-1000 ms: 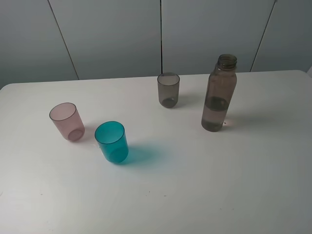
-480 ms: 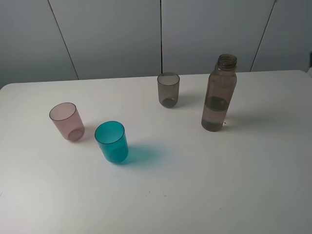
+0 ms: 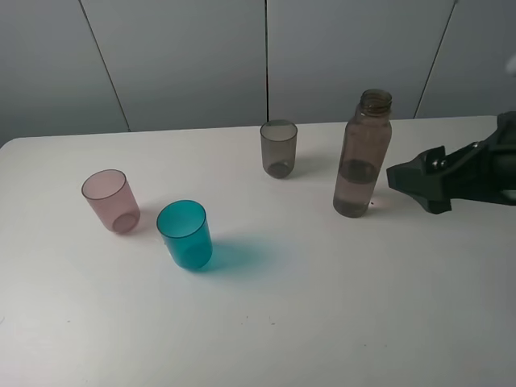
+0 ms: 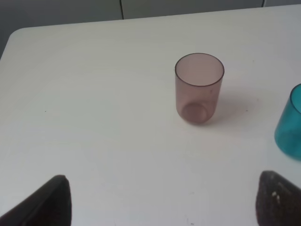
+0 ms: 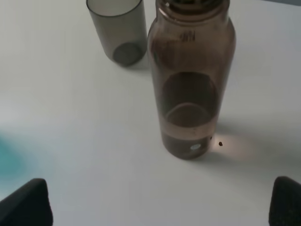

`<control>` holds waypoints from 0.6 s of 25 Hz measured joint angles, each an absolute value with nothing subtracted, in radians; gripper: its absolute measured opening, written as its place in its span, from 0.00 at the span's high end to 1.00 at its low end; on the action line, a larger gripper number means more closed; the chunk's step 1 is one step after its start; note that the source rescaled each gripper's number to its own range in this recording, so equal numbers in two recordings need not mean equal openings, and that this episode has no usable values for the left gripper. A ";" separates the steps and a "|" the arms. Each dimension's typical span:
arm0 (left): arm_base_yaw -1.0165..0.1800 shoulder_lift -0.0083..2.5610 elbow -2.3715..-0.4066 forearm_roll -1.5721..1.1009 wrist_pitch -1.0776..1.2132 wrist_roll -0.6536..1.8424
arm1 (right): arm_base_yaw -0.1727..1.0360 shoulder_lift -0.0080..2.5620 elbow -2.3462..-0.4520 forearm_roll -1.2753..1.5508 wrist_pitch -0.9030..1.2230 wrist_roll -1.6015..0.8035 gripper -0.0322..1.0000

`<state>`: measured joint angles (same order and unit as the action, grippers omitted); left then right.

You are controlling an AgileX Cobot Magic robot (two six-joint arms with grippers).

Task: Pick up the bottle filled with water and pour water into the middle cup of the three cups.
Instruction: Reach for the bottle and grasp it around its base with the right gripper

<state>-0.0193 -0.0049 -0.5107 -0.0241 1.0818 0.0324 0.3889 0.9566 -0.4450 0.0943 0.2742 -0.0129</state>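
Right gripper [image 3: 413, 190] jaws wide, empty; just entered from 3 o'clock side of table [image 3: 322, 322], near bottle [image 3: 363, 157], not touching. Bottle upright, part-filled. Middle cup [image 3: 185, 235] at bottle's 8 o'clock, well apart. Approach begun; grasp not yet made.

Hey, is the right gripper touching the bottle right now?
Apart. The exterior high view shows a strip of bare table between the right gripper and the bottle; the open jaws stand short of it.
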 joint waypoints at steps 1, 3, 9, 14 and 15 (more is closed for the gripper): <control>-0.019 -0.005 -0.511 -0.024 1.082 0.032 | 0.389 0.985 -0.444 0.094 0.240 -0.013 0.00; -0.019 -0.005 -0.511 -0.024 1.082 0.032 | 0.389 1.038 -0.444 0.094 0.175 -0.013 0.00; -0.019 -0.005 -0.511 -0.024 1.082 0.032 | 0.389 1.227 -0.444 0.094 0.020 -0.013 0.00; -0.019 -0.005 -0.511 -0.024 1.082 0.032 | 0.389 1.364 -0.444 0.094 -0.049 -0.013 0.00; -0.019 -0.005 -0.511 -0.024 1.082 0.032 | 0.389 1.388 -0.444 0.094 -0.069 -0.013 0.00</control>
<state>-0.0193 -0.0049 -0.5107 -0.0241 1.0818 0.0324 0.3889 1.3884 -0.4444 0.0943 -0.0686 -0.0129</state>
